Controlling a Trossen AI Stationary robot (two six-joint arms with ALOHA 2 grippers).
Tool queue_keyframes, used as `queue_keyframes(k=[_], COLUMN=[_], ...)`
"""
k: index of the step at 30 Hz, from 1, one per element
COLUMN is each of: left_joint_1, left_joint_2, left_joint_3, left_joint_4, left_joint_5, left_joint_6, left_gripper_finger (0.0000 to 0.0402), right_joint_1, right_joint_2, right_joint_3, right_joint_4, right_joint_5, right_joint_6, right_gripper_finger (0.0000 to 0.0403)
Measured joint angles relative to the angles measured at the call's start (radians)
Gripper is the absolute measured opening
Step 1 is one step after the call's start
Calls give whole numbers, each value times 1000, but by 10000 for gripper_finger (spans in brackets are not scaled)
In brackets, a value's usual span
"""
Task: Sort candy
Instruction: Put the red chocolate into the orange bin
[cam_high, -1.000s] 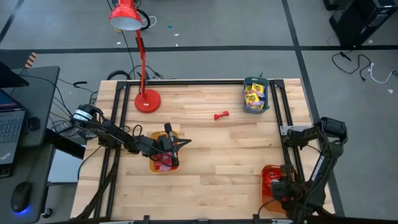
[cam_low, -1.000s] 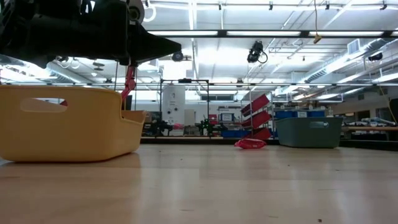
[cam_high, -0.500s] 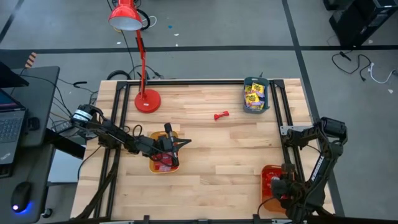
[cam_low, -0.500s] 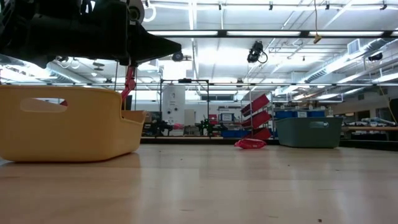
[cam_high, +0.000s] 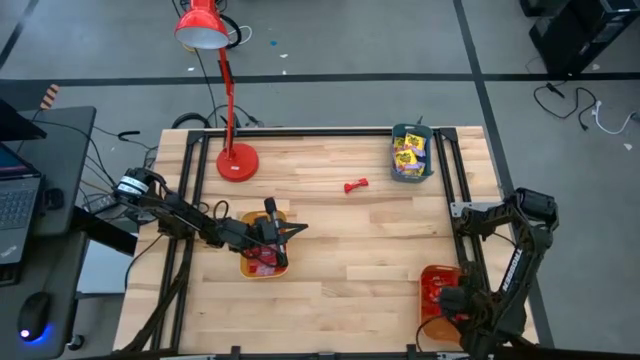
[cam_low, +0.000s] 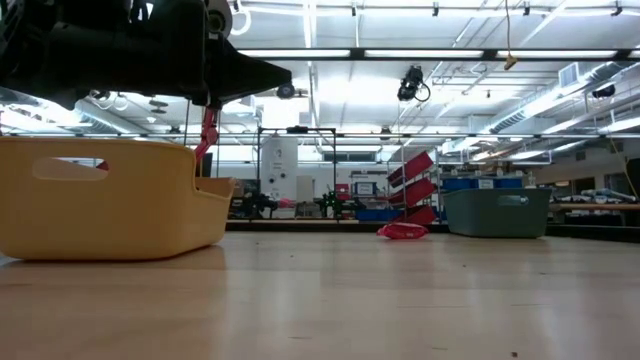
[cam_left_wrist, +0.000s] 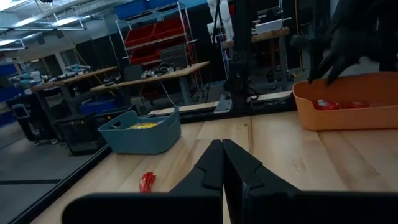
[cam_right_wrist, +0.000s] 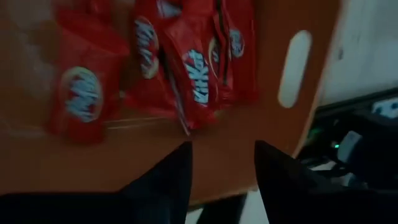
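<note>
I'm working in a lab or workshop: beyond my table (cam_low: 400, 300) stand shelving racks with red bins (cam_low: 418, 188), workbenches (cam_left_wrist: 149, 73) and ceiling strip lights (cam_low: 400, 53).

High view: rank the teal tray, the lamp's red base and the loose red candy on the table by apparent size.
1. teal tray
2. lamp's red base, nearly the same as the tray, so that order is unsure
3. loose red candy, clearly smallest

Grey floor (cam_high: 330, 40) with dark tape lines, red desk lamp (cam_high: 203, 28), ceiling strip lights (cam_low: 430, 53), shelving racks (cam_left_wrist: 155, 43)
</note>
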Motion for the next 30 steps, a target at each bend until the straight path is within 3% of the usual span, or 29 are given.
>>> queue_keyframes(k=[5,11,15,23,27,30], left_joint_1=[0,-1,-2,-33,-47,-57], left_joint_2=[0,0,0,0,0,0], left_joint_3=[0,0,0,0,0,0], left_joint_4=[2,24,46,52,51,48], left_joint_5=[0,5,32,37,37,34], left_joint_6=[-12,-19,-19,-15,-7,28], left_gripper_finger=[0,1,4,5,5,5], right_joint_1=[-31,-132,-258,-538,-686,-777], right_joint_2=[-2,-47,-90,-127,-127,-127], right_joint_3=[152,276,304,307,306,306], right_joint_4=[-155,-160,-164,-162,-125,-40], right_joint_5=[69,332,434,554,554,536], right_joint_6=[-24,-42,-58,-312,-457,-661], right_gripper_finger=[154,144,139,138,138,138])
